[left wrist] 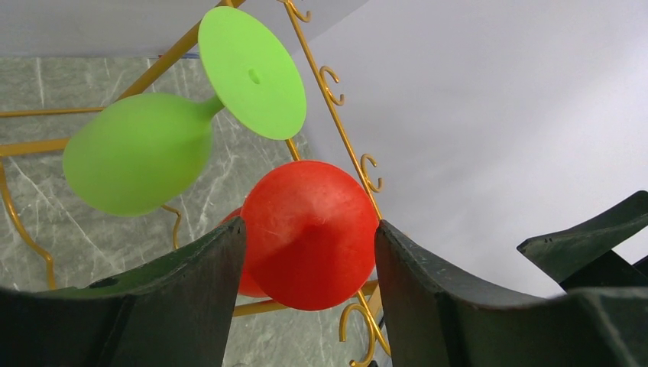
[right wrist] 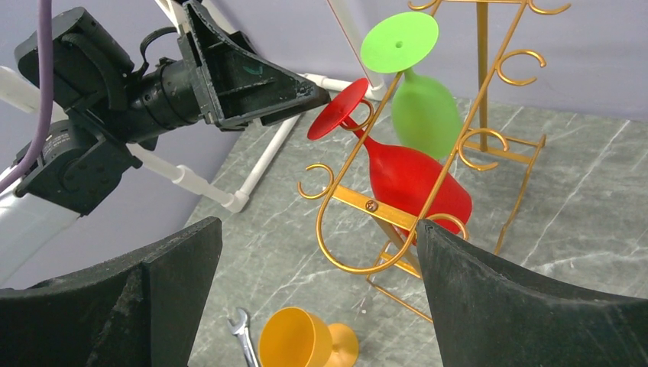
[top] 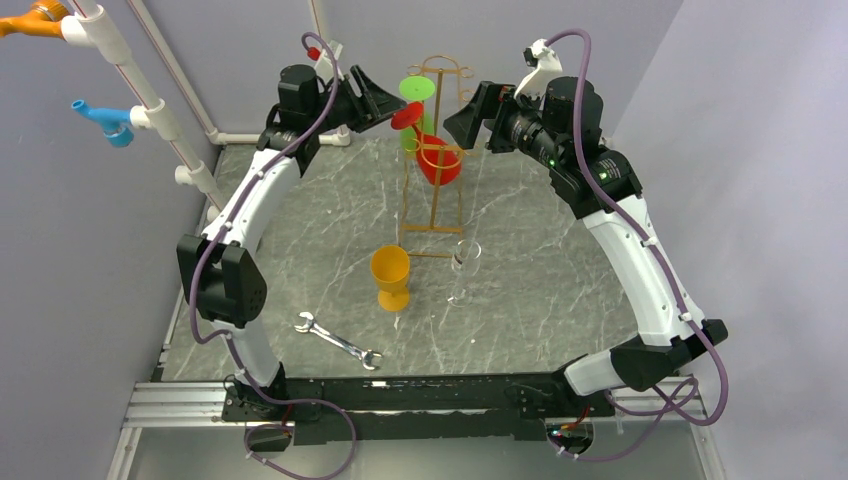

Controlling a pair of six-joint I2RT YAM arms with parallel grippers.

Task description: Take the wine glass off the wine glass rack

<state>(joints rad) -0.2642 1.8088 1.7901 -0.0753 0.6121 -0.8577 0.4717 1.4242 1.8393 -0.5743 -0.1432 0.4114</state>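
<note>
The gold wire wine glass rack [top: 405, 190] stands at the back middle of the table. A red wine glass [top: 440, 165] and a green wine glass [top: 418, 88] hang on it upside down. My left gripper [top: 385, 103] is open at the red glass's round foot. In the left wrist view the foot [left wrist: 306, 260] fills the gap between my fingers [left wrist: 191, 298]; I cannot tell if they touch it. My right gripper [top: 458, 125] is open and empty just right of the rack. Its wrist view shows the red glass [right wrist: 409, 180], the green glass [right wrist: 424, 111] and the rack [right wrist: 481, 69].
An orange goblet [top: 391, 275] and a clear wine glass [top: 463, 270] stand on the table in front of the rack. A metal wrench [top: 338, 340] lies near the front. A white pipe frame [top: 150, 100] runs along the left side.
</note>
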